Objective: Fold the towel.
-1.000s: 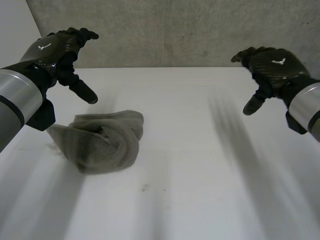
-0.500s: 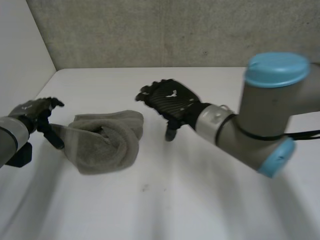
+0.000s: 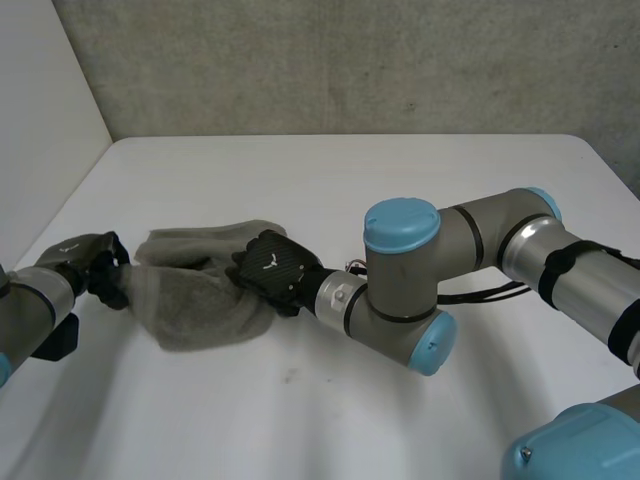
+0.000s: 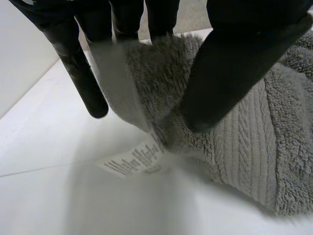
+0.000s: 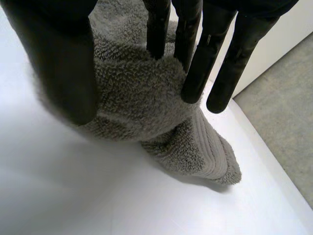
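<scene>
Towel (image 3: pixel 190 312) bunched, left hand (image 3: pixel 82 263) gripping, right hand (image 3: pixel 272 268) gripping

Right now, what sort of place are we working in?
Probably a lab test bench: a plain white table, a rough concrete wall behind it, and a crumpled grey towel.

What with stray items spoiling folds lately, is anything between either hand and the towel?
Nothing visible stands between them. The left hand pinches the towel at its edge near the label, and the right hand grips the bunched cloth on the opposite side. Both are already in contact.
</scene>
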